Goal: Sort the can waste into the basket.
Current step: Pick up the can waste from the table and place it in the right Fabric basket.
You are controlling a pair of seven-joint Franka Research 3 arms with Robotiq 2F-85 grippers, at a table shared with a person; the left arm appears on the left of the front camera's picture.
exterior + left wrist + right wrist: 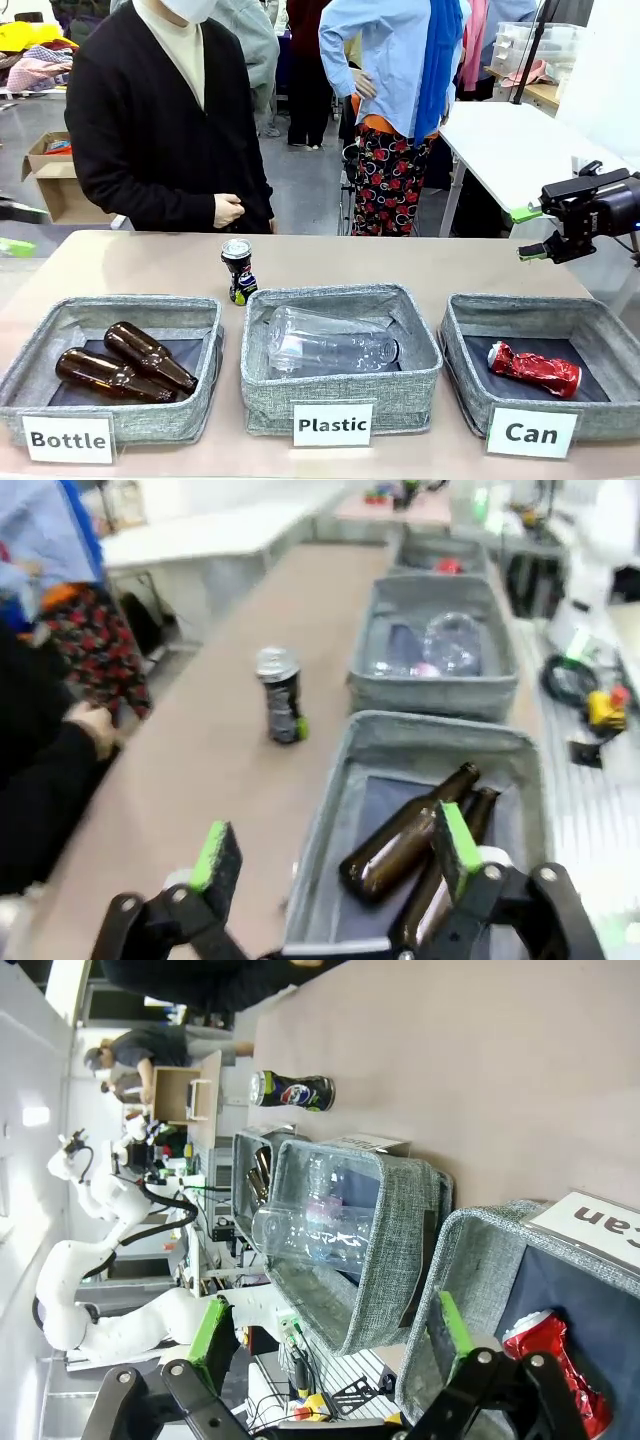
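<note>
jaws spread wide on both sides, nothing between the green pads. left gripper (335,850) hovers over one end of the bottle basket (120,412). right gripper (527,233) hangs in the air at 1 o'clock from the can basket (455,335), fingers pointing toward 9 o'clock.

nearest row now: three soft grey woven-fabric baskets, rectangular, dark floors, white labels. at 7 o'clock, two brown glass bottles (125,362) lie side by side in the bottle basket. dead centre, the plastic basket (340,388) holds one clear bottle (330,345) on its side. at 5 o'clock, the can basket holds the red can (533,368), crumpled and shiny, lying flat.

beyond, at 11 o'clock from the plastic basket, the black can (238,270) stands upright on the bare tan table (420,262), silver top up. farther still, a person's hand (228,210) rests curled against a black cardigan.
</note>
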